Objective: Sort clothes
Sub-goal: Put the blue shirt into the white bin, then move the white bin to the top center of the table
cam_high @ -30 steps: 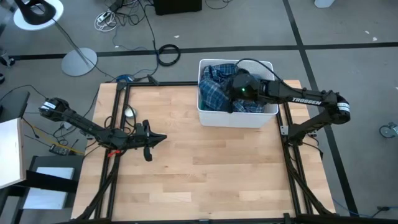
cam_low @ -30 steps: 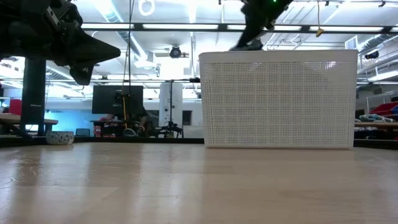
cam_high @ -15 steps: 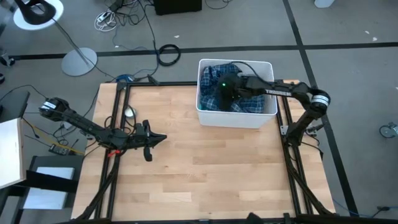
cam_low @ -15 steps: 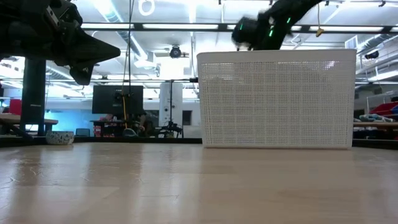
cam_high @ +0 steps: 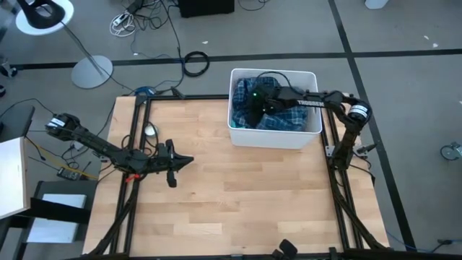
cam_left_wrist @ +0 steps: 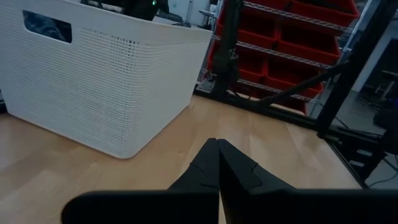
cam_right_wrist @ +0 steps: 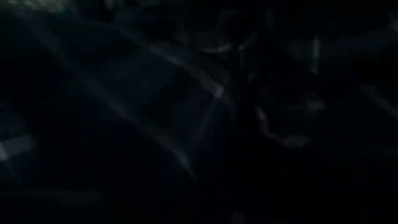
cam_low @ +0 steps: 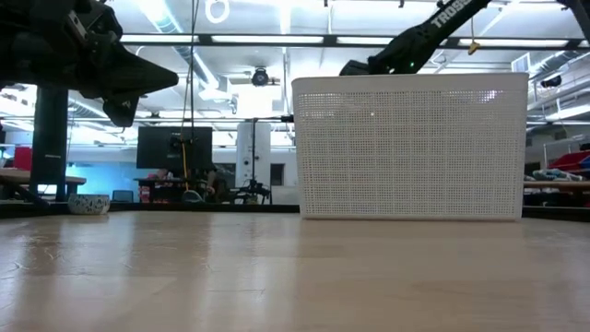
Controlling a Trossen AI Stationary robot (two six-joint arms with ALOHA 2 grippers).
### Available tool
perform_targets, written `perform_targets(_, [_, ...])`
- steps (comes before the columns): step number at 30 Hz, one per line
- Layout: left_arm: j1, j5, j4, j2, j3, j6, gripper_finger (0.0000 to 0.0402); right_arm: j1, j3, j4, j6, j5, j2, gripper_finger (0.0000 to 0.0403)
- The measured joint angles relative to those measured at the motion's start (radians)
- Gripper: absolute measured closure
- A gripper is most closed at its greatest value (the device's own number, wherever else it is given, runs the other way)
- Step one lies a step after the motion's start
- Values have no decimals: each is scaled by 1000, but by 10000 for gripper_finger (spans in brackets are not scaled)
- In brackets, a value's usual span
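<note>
The wooden table (cam_high: 238, 188) holds a white bin (cam_high: 274, 135) at one o'clock; the right gripper (cam_high: 249, 108) is buried in plaid shirts (cam_high: 289, 119), grip unclear; the left gripper (cam_high: 186, 159), closed and empty, is at nine o'clock.

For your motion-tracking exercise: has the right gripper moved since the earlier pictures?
Yes. In the high view, the right gripper has shifted toward the left wall of the white bin.

Blue-and-white plaid shirts (cam_high: 285, 119) in a white perforated bin (cam_high: 274, 137); red shelf bins (cam_left_wrist: 292, 31), seemingly, behind
</note>
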State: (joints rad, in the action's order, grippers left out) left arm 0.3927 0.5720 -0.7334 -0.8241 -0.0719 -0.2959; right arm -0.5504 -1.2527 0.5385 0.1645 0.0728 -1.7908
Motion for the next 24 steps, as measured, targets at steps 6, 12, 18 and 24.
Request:
perform_targets(6, [0,3,3,0,0,4,400,5,4,22,-10,-54,168,207])
perform_targets(12, [0,11,12,0,0,7,400,14,4,83,20,-146,377,208])
perform_targets(18, [0,11,27,0,0,7,398,21,4,92,74,-156,558,208])
perform_targets(24, [0,11,25,0,0,7,397,27,4,174,147,-251,707,208])
